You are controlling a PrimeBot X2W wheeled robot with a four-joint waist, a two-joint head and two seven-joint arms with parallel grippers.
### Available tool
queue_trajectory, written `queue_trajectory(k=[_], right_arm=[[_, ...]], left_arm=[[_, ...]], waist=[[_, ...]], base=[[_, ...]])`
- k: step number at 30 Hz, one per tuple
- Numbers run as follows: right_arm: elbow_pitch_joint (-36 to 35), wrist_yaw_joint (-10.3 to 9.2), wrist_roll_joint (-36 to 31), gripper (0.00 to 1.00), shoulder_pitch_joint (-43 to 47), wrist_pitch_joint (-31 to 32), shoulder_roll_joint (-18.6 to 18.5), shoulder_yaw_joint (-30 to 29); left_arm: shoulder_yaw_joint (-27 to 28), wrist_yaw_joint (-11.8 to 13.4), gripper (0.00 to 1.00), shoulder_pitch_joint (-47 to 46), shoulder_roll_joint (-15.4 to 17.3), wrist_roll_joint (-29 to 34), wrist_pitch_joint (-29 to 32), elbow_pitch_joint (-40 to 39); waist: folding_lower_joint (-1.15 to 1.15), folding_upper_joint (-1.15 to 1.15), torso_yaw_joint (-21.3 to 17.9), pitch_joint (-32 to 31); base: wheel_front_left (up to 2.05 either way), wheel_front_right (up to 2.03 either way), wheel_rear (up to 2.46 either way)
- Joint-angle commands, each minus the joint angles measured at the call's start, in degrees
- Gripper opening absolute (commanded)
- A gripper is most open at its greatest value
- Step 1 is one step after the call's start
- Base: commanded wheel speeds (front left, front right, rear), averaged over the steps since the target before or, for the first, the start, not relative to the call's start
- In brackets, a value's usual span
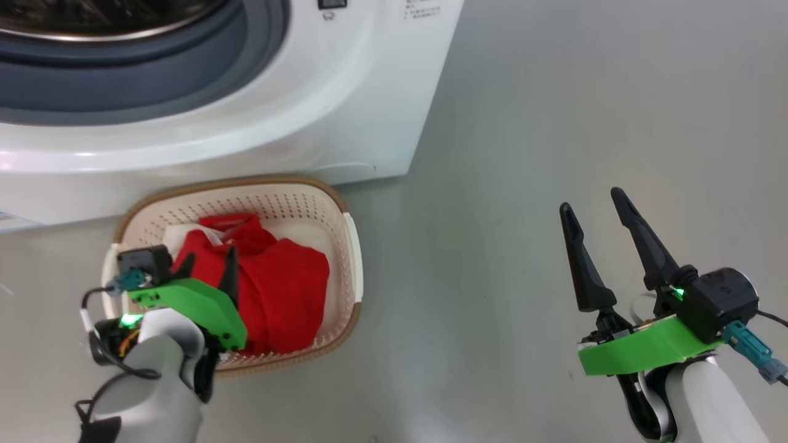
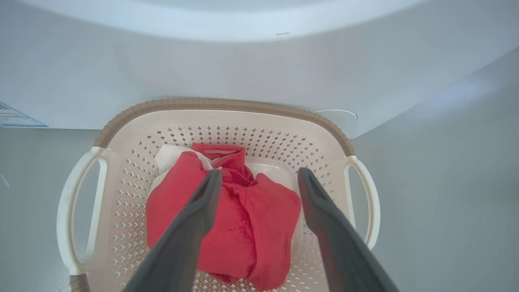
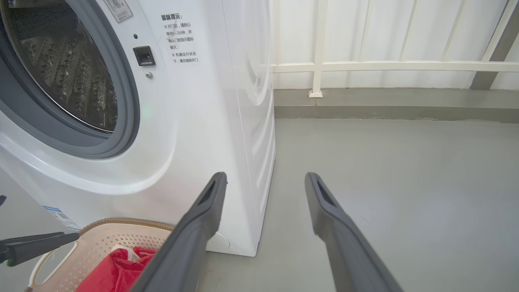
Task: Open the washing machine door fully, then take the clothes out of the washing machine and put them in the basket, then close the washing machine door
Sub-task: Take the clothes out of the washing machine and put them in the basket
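Red clothes (image 1: 283, 295) lie inside the cream basket (image 1: 295, 206).

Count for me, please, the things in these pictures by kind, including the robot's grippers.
Washing machine: 1
Basket: 1
Red clothes: 1 heap, in the basket
Grippers: 2, left gripper and right gripper, both open
Total: 5

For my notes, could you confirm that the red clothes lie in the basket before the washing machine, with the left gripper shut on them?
Not quite: the left gripper is open, fingers spread over the clothes, as the left wrist view shows. They do lie in the basket before the washing machine.
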Motion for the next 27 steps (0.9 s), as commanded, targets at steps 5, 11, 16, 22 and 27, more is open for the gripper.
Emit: queue_trajectory(k=[5,11,16,22,27], right_arm=[[-0.93,0.34,-0.89,1.00,2.20,-0.36,-0.33,-0.06],[-0.92,0.34,-0.48,1.00,3.74,-0.36,-0.33,-2.34],[-0.87,0.34,-0.57,1.00,4.42,-0.36,-0.33,-3.64],[-0.67,0.34,-1.29,1.00,5.16,-0.36,-0.33,-4.78],[-0.63,0.34,-1.87,1.00,5.86,-0.36,-0.33,-5.67]], left_arm=[[0.72,-0.45,1.00,4.87,0.77,1.12,-2.02,-6.71],[5.34,5.39,1.00,14.15,1.43,5.01,-2.13,-28.89],[7.54,6.74,1.00,21.00,1.06,7.19,-2.14,-41.13],[8.06,7.18,1.00,26.44,1.18,9.92,-2.14,-51.42],[8.88,7.92,1.00,29.70,1.15,11.08,-2.14,-57.14]], waist=[[0.00,0.00,2.54,-5.91],[0.00,0.00,3.54,-10.17],[0.00,0.00,4.00,-12.20],[0.00,0.00,4.23,-14.52],[0.00,0.00,4.48,-16.19]], base=[[0.00,0.00,0.00],[0.00,0.00,0.00],[0.00,0.00,0.00],[0.00,0.00,0.00],[0.00,0.00,0.00]])
